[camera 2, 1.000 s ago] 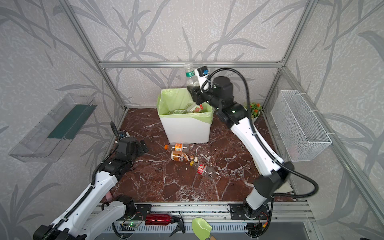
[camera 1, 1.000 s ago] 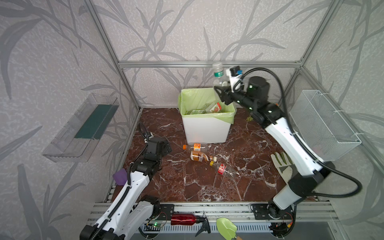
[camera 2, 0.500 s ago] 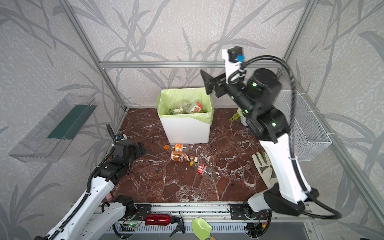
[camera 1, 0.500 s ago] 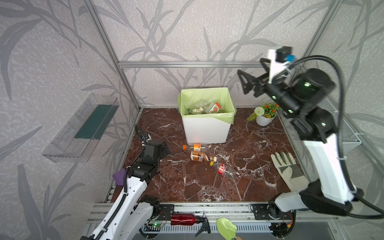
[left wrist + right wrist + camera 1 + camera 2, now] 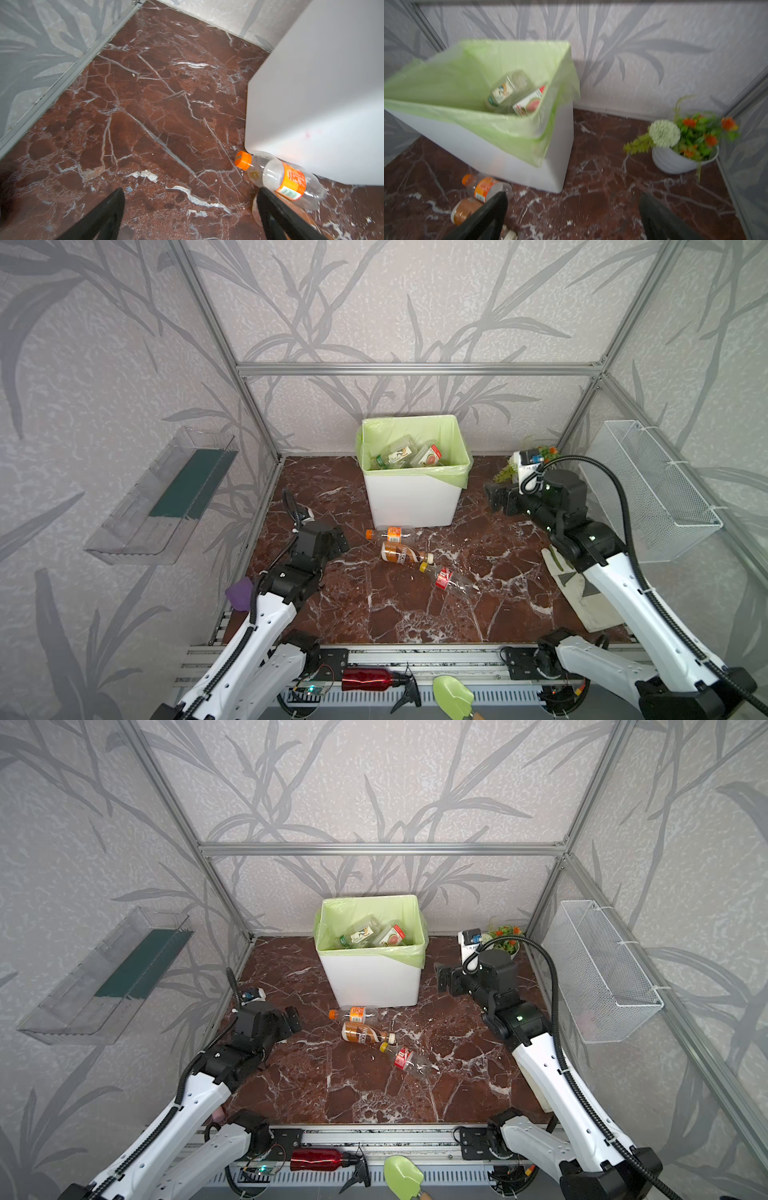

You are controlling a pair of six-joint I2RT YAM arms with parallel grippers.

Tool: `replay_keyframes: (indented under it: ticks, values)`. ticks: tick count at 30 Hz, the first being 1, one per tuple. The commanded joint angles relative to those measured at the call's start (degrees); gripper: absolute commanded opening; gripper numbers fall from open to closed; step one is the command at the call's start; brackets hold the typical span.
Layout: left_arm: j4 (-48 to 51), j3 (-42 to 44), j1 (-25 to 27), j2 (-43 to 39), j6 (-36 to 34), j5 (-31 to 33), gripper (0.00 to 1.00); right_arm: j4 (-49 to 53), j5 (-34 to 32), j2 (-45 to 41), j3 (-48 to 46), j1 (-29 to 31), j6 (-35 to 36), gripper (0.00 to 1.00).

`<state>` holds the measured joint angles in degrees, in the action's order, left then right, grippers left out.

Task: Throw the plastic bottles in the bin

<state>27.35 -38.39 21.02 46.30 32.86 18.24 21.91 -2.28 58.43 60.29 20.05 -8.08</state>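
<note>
- Just in front of the bin [image 5: 409, 502], three plastic bottles lie on their sides on the marble floor [image 5: 374, 614]. The orange-capped bottle [image 5: 390, 534] is hard against the bin's front wall. The brown-labelled bottle [image 5: 402, 558] is just beside it, and the red-labelled bottle [image 5: 452, 578] lies a little nearer the rail.
- Several binned bottles [image 5: 401, 455] already rest inside the green bag.
- The left gripper [image 5: 190, 207] hangs well above the floor, left of the orange-capped bottle, jaws spread wide and holding nothing. Both fingers are clear of the bottle.
- The right gripper [image 5: 573, 209] is also spread and empty, off to the right side of the bin.
- All three bottles on the floor look empty or nearly so. They are probably very light, with thin walls that would dent under a hard squeeze.
- Being round and smooth, they are likely to roll or skid on the polished marble if a finger nudges them before the jaws close.
- The best hold is probably across the labelled mid-body, with the jaws square to the bottle's long axis. The neck and cap are narrow and easy to miss.
- The orange-capped bottle leaves little room for a finger on the bin side. The brown-labelled one lies freer.
</note>
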Motion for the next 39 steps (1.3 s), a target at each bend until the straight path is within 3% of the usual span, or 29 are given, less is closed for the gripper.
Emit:
replay_keyframes:
  ticks: [1, 6, 11, 14, 23, 39]
  values:
    - [-1.26, -0.21, 5.83, 0.22, -2.0, 4.8, 0.99, -2.35, 0.75, -6.63, -4.8, -1.65, -9.41, 0.99]
    - [-1.44, 0.01, 9.42, 3.52, -0.25, 5.65, 0.99, -2.26, 9.14, -9.13, -15.5, -1.01, -13.9, 0.99]
    - [-2.42, 1.17, 9.61, 4.34, 2.48, 7.05, 0.99, 0.93, 4.31, -8.09, -21.31, 9.65, -11.38, 1.0]
    - [-2.21, 1.63, 9.61, 3.52, 3.12, 8.77, 0.99, 1.32, 6.35, -3.78, -21.98, 13.96, -8.78, 1.0]
    - [3.04, 0.31, 7.59, 0.7, 2.21, 12.21, 0.99, 6.73, 6.33, 14.51, -14.83, 23.55, 2.37, 1.0]
    - [4.15, 3.14, 5.35, -3.42, 3.79, 11.29, 0.99, 14.04, 5.88, 35.8, -1.8, 29.1, 6.6, 0.87]
